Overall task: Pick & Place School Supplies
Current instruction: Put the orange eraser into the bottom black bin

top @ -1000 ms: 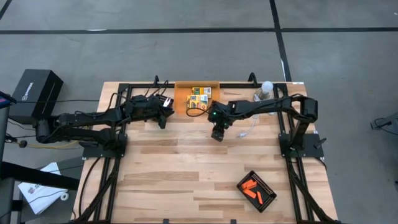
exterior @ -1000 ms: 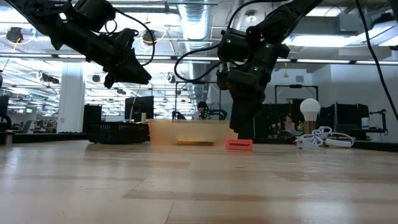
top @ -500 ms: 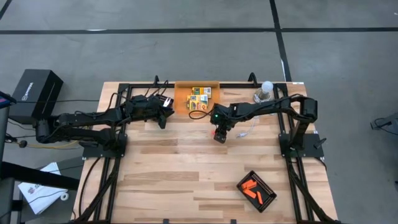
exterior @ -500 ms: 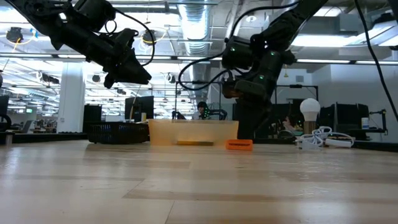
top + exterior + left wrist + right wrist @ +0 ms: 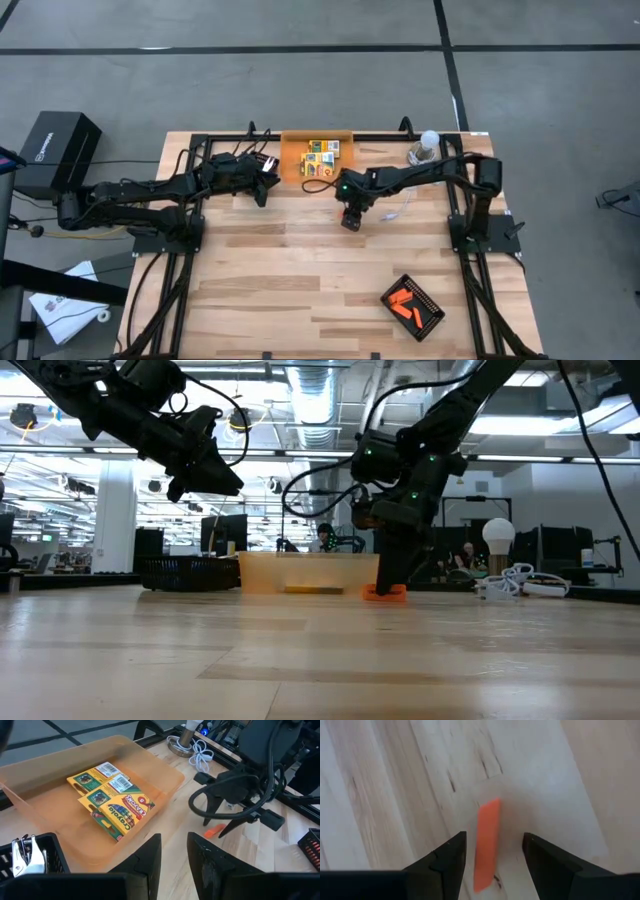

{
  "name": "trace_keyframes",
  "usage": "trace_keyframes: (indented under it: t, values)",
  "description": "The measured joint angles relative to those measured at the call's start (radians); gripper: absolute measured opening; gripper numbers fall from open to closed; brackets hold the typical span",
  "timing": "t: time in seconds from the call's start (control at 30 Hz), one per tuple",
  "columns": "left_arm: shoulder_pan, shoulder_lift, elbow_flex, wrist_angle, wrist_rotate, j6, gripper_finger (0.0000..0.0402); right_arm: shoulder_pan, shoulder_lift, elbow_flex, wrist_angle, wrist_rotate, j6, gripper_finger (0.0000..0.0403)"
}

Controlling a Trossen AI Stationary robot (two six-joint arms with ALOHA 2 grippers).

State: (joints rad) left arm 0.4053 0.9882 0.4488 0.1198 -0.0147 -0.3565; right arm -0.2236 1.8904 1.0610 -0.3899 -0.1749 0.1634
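A short orange stick (image 5: 487, 840) lies flat on the wooden table (image 5: 300, 280), just in front of the orange bin (image 5: 290, 150). My right gripper (image 5: 494, 836) points steeply down over it, open, with one finger on either side of the stick and no touch that shows. In the low view its fingertips (image 5: 392, 575) reach down to the stick (image 5: 385, 593). Yellow-and-green crayon boxes (image 5: 112, 795) lie in the bin. My left gripper (image 5: 174, 840) hangs open above the table, left of the bin, with nothing between its fingers.
A black ridged tray (image 5: 412, 305) holding orange sticks sits near the front right. A white cable with a round bulb (image 5: 428, 145) lies at the back right. A black basket (image 5: 30, 855) stands beside the bin. Bare wood lies across the table's middle and front left.
My right gripper has come down toward the table until its open fingers stand around the orange stick. The stick has stayed where it lay.
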Motion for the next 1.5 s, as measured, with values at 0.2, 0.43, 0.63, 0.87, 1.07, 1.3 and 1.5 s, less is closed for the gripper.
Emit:
trace_keyframes:
  t: [0.2,0.43,0.63,0.87,1.07,1.3,1.5]
  values:
    - [0.000,0.000,0.000,0.000,0.000,0.008,0.0090,0.005,0.038,0.005,0.007,0.004,-0.004,0.0150]
    - [0.000,0.000,0.000,0.000,0.000,0.011,0.0090,-0.047,0.000,-0.003,0.032,-0.057,-0.003,0.0025]
    - [0.000,0.000,0.000,0.001,-0.004,0.028,0.0090,-0.100,-0.042,-0.001,-0.002,-0.181,0.002,0.0022]
    - [0.000,0.000,0.000,0.012,-0.037,0.034,0.0090,-0.131,-0.221,0.065,-0.170,-0.297,-0.010,0.0022]
    - [0.000,0.000,0.000,0.025,-0.043,0.037,0.0090,-0.042,-0.395,0.067,-0.461,-0.304,0.050,0.0022]
    - [0.000,0.000,0.000,0.038,-0.047,0.038,0.0090,0.265,-0.527,-0.028,-0.546,-0.296,0.325,0.0021]
    - [0.000,0.000,0.000,0.048,-0.047,0.043,0.0090,0.559,-0.605,-0.251,-0.357,-0.299,0.733,0.0022]
